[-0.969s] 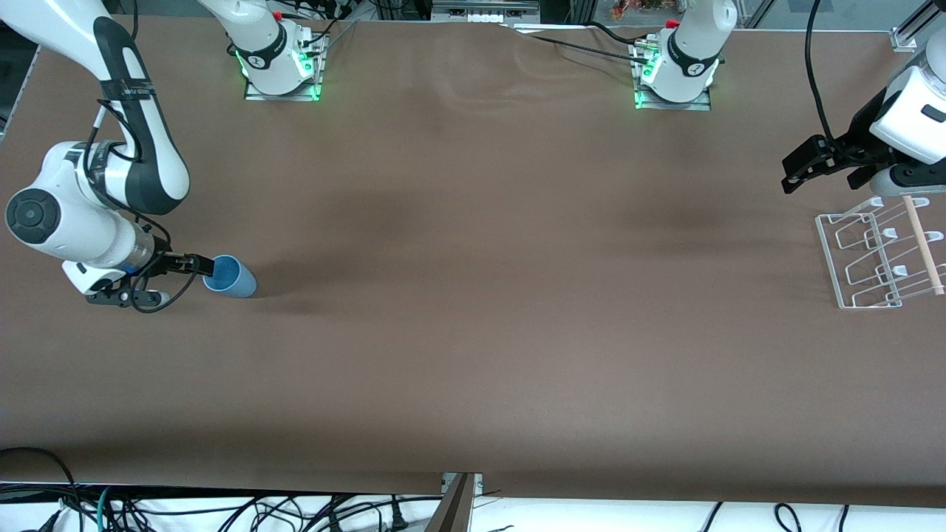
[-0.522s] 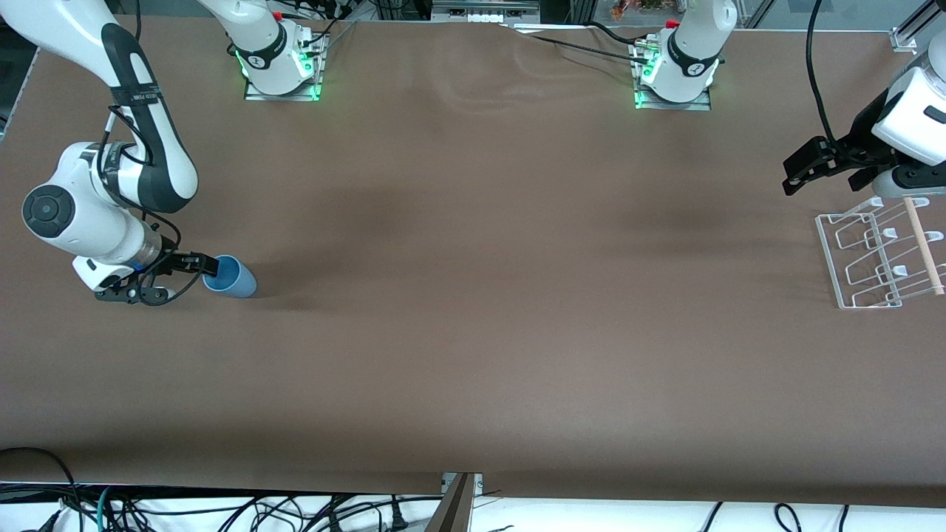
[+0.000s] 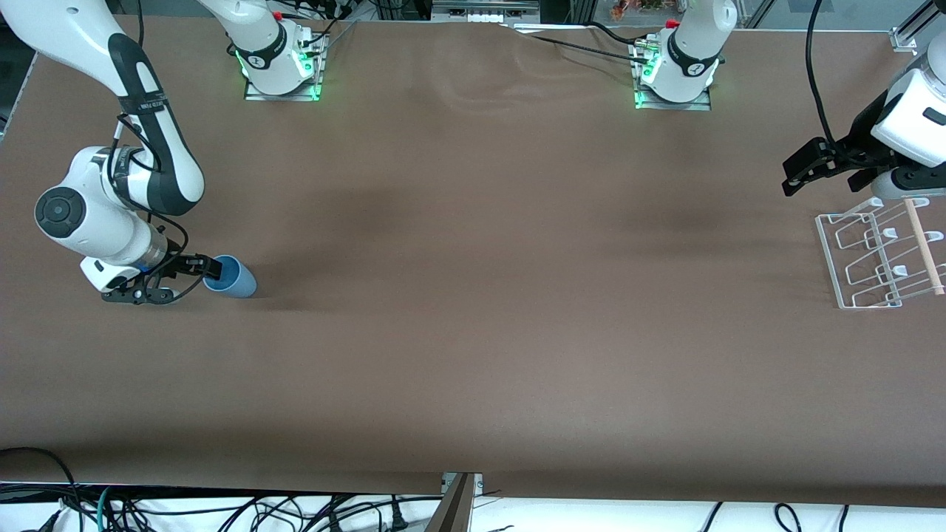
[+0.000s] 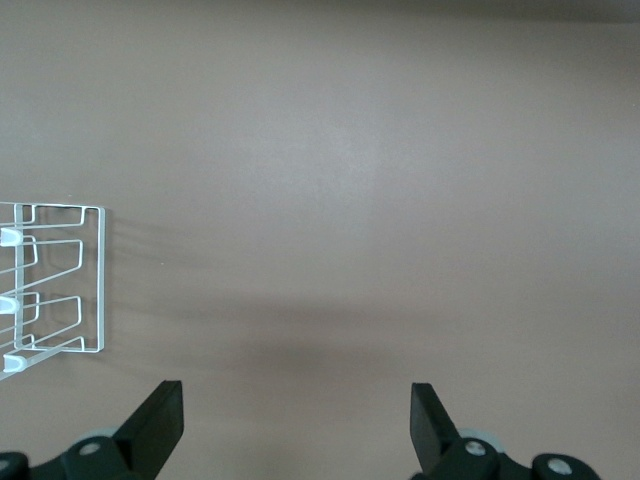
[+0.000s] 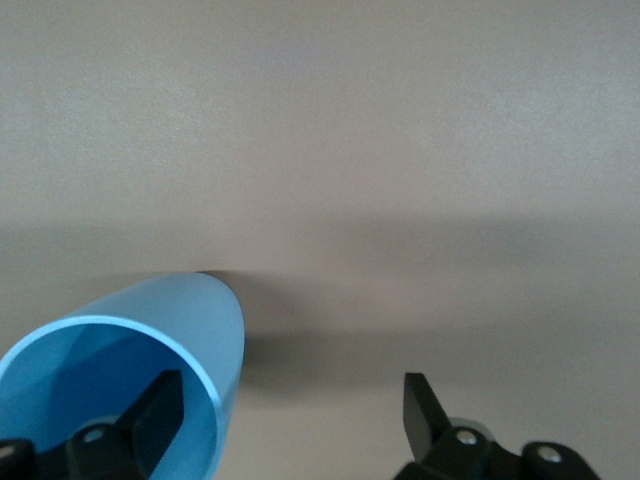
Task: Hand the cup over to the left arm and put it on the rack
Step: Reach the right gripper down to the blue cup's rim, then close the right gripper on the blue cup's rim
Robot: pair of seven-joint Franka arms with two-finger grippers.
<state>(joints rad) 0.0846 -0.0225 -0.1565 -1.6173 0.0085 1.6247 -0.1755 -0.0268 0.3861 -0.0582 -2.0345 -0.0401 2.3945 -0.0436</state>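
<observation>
Where the right arm point(image 3: 111, 214) bends down at its end of the table, we find the right gripper point(image 3: 194, 275) low at the cup point(image 3: 230, 276), its fingers spread wide; one finger point(image 5: 150, 415) sits inside the cup's open mouth and the other finger point(image 5: 425, 415) stands clear outside the wall, so the rim lies between them and nothing is clamped. In the right wrist view the cup point(image 5: 130, 375) shows as a light-blue tumbler standing upright, mouth up toward the gripper, its base down on the brown table point(image 5: 400, 150); in the front view it rests on the table point(image 3: 473, 295) at about three o'clock from the right gripper, its mouth touching the fingers.

Toward the left arm's end of the table, well apart from the cup, the left gripper point(image 3: 824, 166) hangs in the air with its fingers held wide and empty; the left arm point(image 3: 905, 125) waits there. In the left wrist view the left gripper point(image 4: 296, 425) frames bare table between its two black fingers point(image 4: 160, 420); the rack point(image 4: 55, 285) shows at roughly nine o'clock of that gap. In the front view the rack point(image 3: 879, 251) is a white wire frame on the table with a pale wooden rod point(image 3: 924, 247) along it; it lies at about five o'clock from the left gripper.
</observation>
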